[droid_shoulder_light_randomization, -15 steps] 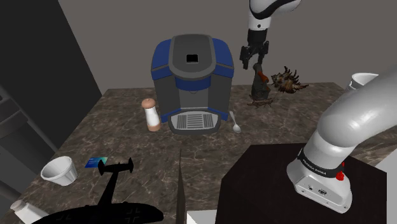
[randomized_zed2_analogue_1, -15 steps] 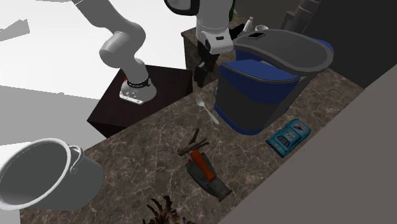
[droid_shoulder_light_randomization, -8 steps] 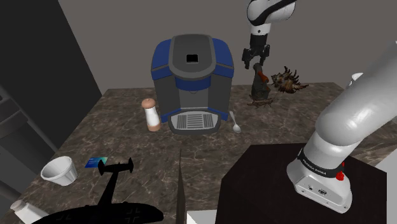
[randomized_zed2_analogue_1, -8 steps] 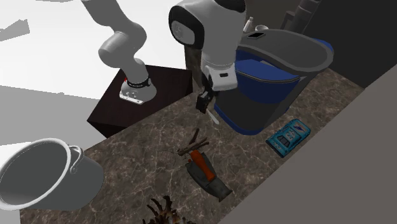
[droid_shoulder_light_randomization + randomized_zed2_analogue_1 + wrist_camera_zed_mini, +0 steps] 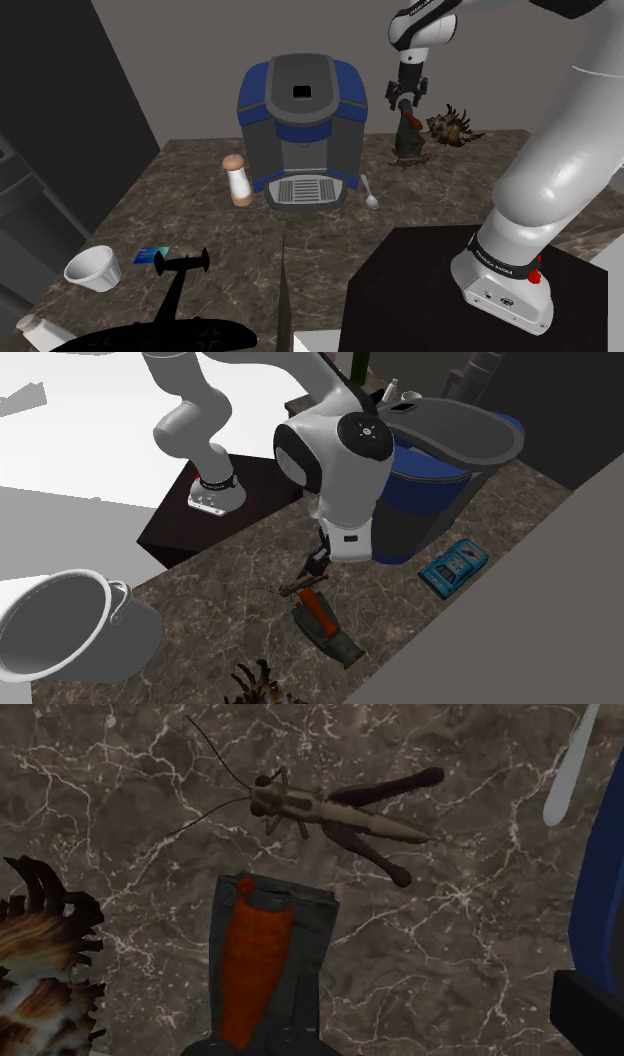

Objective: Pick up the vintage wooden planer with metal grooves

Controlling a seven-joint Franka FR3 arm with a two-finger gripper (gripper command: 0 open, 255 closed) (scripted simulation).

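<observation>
Directly above the planer [image 5: 325, 620], the pincer [image 5: 317, 565] is held, prob. for a straight drop onto it; released or clenched can't be told.

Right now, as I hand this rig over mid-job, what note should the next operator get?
Gripper: hangs over the planer, not touching it.
Planer: lies flat on the marbled counter, beside the insect figure, with the spiny shell close by and the blue coffee machine off to one side.
Done: gripper lined up above the planer.
Left: descend, probably grip across its body, lift.
</observation>
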